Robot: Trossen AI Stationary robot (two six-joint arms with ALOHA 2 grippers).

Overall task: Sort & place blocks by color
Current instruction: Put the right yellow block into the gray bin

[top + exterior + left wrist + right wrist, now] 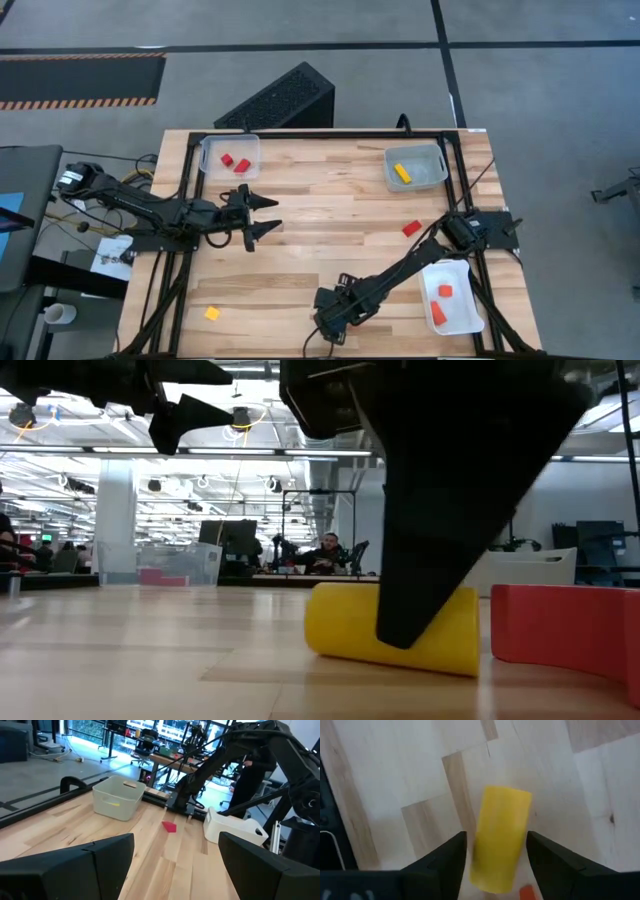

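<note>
From high above, the wooden worktop (330, 220) shows 3 trays. 2 red blocks (235, 162) lie in the tray at the far left corner, 1 yellow bar (402, 172) in the tray at the far right, and 2 orange blocks (441, 302) in the white tray (470, 322) at the near right, so each color gets its own home. 1 red block (411, 228) and 1 small yellow cube (212, 313) lie loose on the wood. The left hand (262, 215) waits near the red tray with its 2 fingers spread wide and nothing in them. The right hand (330, 322) reaches down at the near edge, I think to pick up a block.

Down at worktop height, a dark finger comes down against a yellow block (392, 626) with rounded ends. It looks smooth and hard, like plastic. A red piece (565, 628) lies just beside it.

Past the left arm's fingers, the worktop shows pale planks, the loose red block, a see-through tray (118, 796) and the white tray.

Past the right arm's fingers, the yellow block sits between the 2 fingers, which are part open, 1 on each long side. It is not squeezed yet and rests on the wood. A bit of orange (527, 892) peeks out close by
</note>
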